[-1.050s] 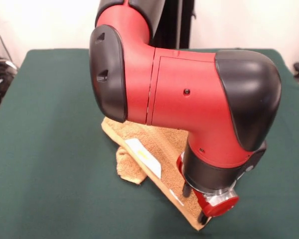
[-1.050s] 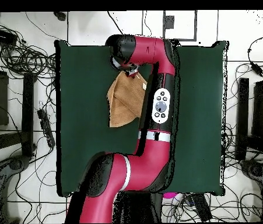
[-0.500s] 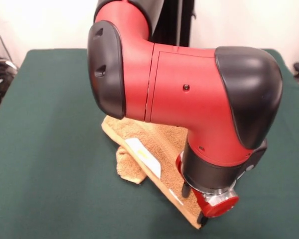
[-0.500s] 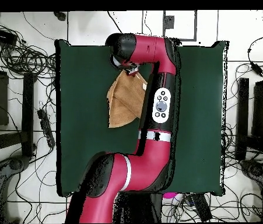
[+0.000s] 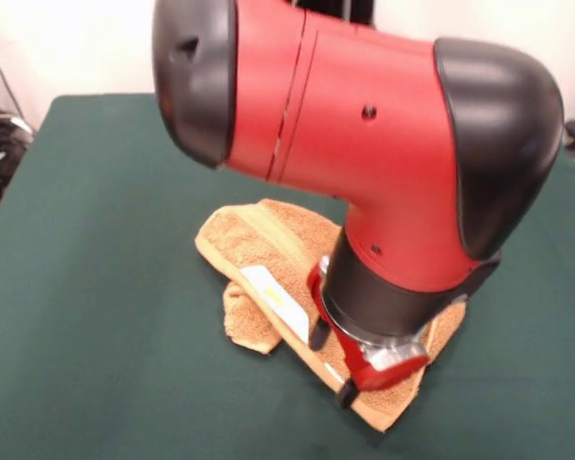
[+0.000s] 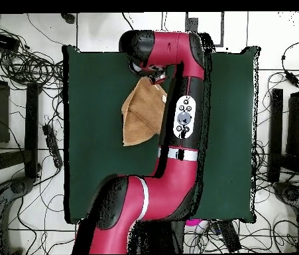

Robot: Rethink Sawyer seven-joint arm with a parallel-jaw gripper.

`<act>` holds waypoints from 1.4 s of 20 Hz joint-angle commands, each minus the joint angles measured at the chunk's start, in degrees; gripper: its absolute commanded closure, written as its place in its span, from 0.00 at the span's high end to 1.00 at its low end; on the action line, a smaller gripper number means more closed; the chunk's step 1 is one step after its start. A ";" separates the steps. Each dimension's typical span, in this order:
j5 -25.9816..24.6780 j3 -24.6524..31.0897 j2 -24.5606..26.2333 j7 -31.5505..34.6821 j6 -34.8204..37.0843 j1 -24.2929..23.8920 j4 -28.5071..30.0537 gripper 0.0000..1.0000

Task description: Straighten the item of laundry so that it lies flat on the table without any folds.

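The item of laundry is an orange-tan towel lying folded over itself on the green table, with a white label showing on the folded flap. A small lump of it pokes out at the left. My gripper hangs over the towel's near folded edge. Its two dark fingers stand apart, one on each side of that edge, and nothing is visibly pinched between them. In the overhead view the towel lies left of the arm, and the gripper sits at its top corner, mostly hidden by the wrist.
The red and black arm fills the upper front view and hides the towel's far right part. Green table stretches wide around the towel. Cables and equipment lie on the floor beyond the table edges.
The arm has swung up and closer to the front camera. The gripper has shifted left along the fold, away from the towel's near corner. The towel has kept its shape.
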 commanded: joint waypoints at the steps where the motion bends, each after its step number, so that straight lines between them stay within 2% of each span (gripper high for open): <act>1: -3.51 5.54 -0.70 7.06 4.42 0.17 6.02 1.00; 7: -1.68 11.71 2.28 15.30 -0.16 0.18 6.51 1.00; 15: 0.01 16.70 2.83 17.26 -3.83 -1.01 7.22 1.00; 23: 0.03 17.91 5.50 15.34 -11.33 -1.68 7.42 1.00; 28: -2.31 18.70 7.25 11.46 -9.29 -1.86 7.97 1.00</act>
